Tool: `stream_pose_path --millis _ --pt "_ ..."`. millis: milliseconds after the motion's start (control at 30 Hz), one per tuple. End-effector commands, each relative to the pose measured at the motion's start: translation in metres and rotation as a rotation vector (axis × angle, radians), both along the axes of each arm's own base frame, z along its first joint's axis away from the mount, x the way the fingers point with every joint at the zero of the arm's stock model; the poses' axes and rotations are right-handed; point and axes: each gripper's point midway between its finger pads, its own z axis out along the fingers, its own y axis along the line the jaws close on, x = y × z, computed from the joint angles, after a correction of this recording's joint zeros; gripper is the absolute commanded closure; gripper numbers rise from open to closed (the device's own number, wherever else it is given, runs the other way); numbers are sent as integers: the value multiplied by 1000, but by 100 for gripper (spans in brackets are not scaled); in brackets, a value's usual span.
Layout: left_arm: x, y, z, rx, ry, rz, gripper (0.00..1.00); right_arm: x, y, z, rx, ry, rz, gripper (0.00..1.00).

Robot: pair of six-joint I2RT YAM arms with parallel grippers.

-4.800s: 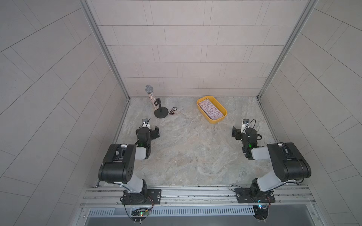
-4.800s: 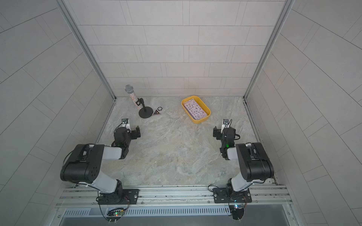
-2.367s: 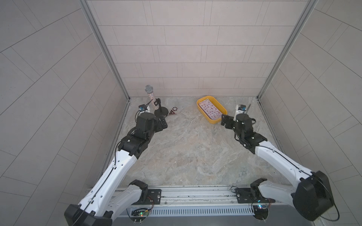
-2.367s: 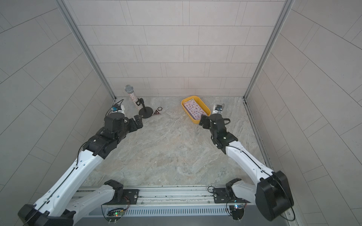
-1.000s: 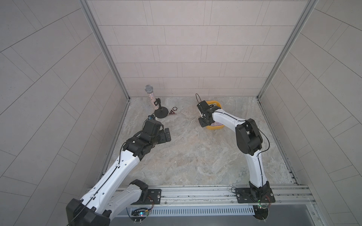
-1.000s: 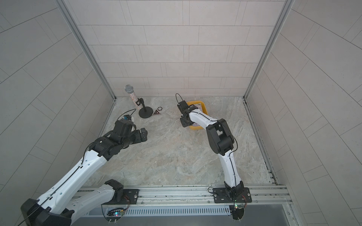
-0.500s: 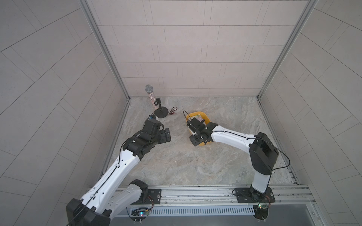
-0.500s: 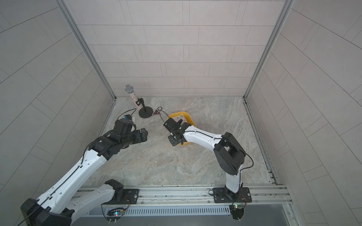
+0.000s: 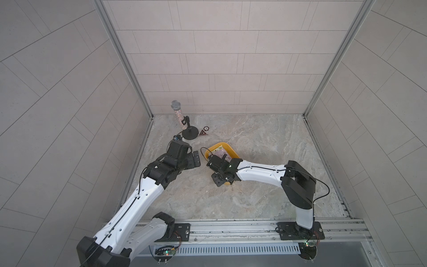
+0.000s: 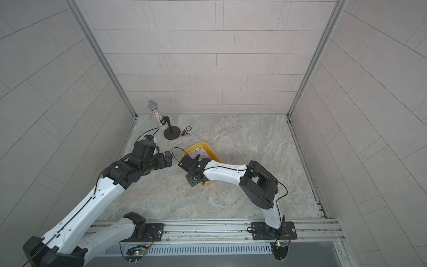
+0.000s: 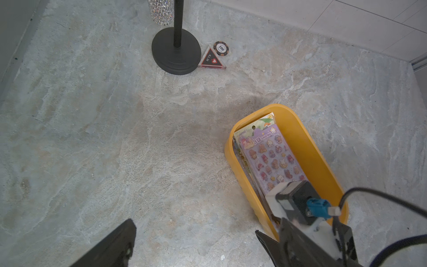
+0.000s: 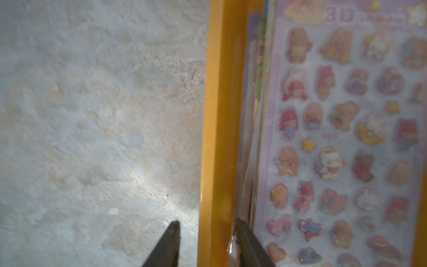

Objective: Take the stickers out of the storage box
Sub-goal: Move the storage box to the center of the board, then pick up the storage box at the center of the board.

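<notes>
The yellow-orange storage box (image 9: 227,145) (image 10: 203,144) lies left of the floor's centre, and my right arm covers its near end. The stickers (image 11: 272,157) (image 12: 335,127) are stacked inside, a purple sheet of small cartoon figures on top. My right gripper (image 9: 218,172) (image 12: 206,223) straddles the box's long wall (image 12: 219,92): one finger is outside with a gap to the wall, the other inside beside the sticker stack. It is open. My left gripper (image 9: 195,159) (image 11: 196,242) hovers wide open and empty just left of the box.
A glittery microphone (image 9: 179,115) stands on a black round-based stand (image 11: 175,50) at the back left. A dark triangle (image 11: 211,60) and a round chip (image 11: 221,48) lie beside the base. Walls close in left, right and back.
Over the last second my right gripper dragged the box by its wall from the back right toward the left-centre; its jaws have now parted off the wall. The left arm barely moved.
</notes>
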Motion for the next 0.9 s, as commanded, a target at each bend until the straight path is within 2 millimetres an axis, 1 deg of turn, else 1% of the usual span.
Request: stream_pose_path --millis 0,67,133,167,200,267,300,333,367,433,467,500,567,600,633,667,733,800,867 --pt "-2 18 13 74 -27 42 0 6 3 45 121 -77 -19 40" --pt "-2 24 15 97 -39 64 0 9 -4 69 190 -109 -34 38" --pt "-2 25 17 102 -48 69 0 11 -14 96 279 -135 -52 37" --pt "-2 23 18 92 -49 62 0 13 -21 110 334 -149 -65 36" --pt "-3 17 19 66 -44 37 0 14 -29 124 393 -170 -82 37" --pt "-3 3 17 10 -38 -18 0 21 -55 143 482 -226 -151 36" --pt "-3 -3 15 -10 -34 -49 0 26 -73 146 506 -264 -200 36" --pt "-2 -8 13 -20 -26 -74 0 30 -90 147 523 -297 -253 35" --pt "-2 -11 10 -21 -15 -89 0 35 -113 145 538 -322 -326 32" --pt "0 -12 7 -13 -1 -90 0 42 -154 134 560 -343 -464 30" --pt "0 -15 4 -27 5 -105 0 45 -172 124 564 -345 -520 30" --pt "0 -26 1 -69 11 -143 0 49 -189 114 560 -341 -572 30" --pt "-2 -51 -7 -175 40 -222 0 51 -211 98 563 -308 -641 30" --pt "-3 -59 -14 -201 68 -238 0 52 -215 95 572 -309 -647 30" --pt "-3 -65 -21 -210 104 -246 0 50 -221 83 560 -318 -660 30" --pt "-5 -70 -28 -209 144 -251 0 49 -225 76 559 -341 -671 30" --pt "-12 -82 -43 -227 238 -256 1 50 -232 68 573 -374 -705 30" --pt "-20 -95 -63 -234 312 -232 4 51 -234 70 556 -376 -709 30" --pt "-24 -107 -86 -235 336 -192 6 51 -229 69 567 -360 -698 30"
